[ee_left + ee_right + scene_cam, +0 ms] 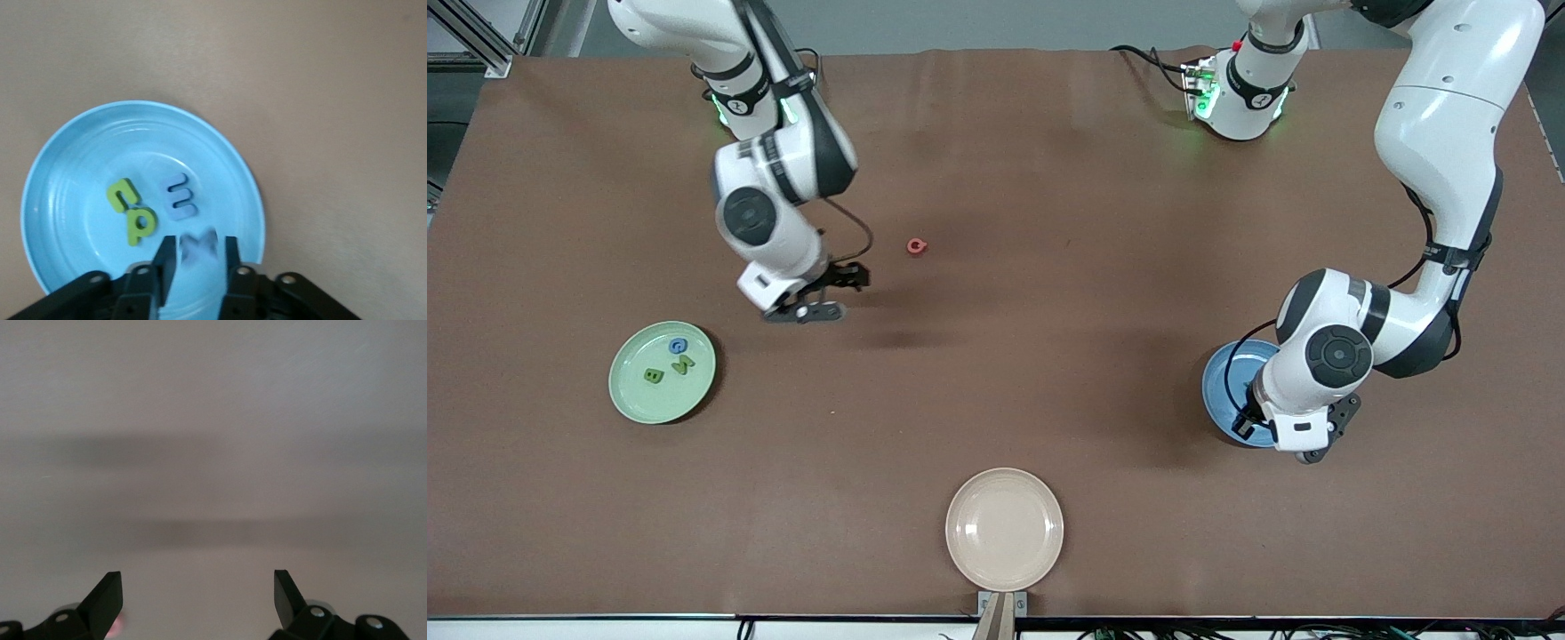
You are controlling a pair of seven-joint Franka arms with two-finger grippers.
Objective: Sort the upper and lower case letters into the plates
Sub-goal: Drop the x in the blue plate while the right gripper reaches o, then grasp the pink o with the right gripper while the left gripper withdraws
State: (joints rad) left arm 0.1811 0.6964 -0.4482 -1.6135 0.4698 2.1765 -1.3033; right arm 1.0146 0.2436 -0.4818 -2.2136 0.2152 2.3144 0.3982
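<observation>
Brown table [1049, 373] carries three plates. The cream plate [1005, 529], nearest the front camera, holds nothing and has no part in the sort. Pale green plate [662, 372] at the right arm's end holds three letters: blue G [679, 346], green letter [683, 364], green B [654, 376]. Blue plate [80, 167] at the left arm's end holds green n [122, 194], green p [139, 223] and blue m [178, 197].

Step in hand: left hand [197, 267] is over the blue plate dropping a blue x [199, 245]. Fingers stand just apart with the x blurred between the tips; cannot tell if it is gripped or already loose.

Right hand [829, 289] hangs over bare table, fingers spread wide, holding nothing. Red letter [916, 246] lies alone on the table, near that hand, farther from the front camera than all three plates.

Judgement: sort nearly done; only the red letter remains. Next move calls for the right hand to come over it, drop, close, then carry it to the matching plate. Its case cannot be read. Left hand only needs to lift clear.
</observation>
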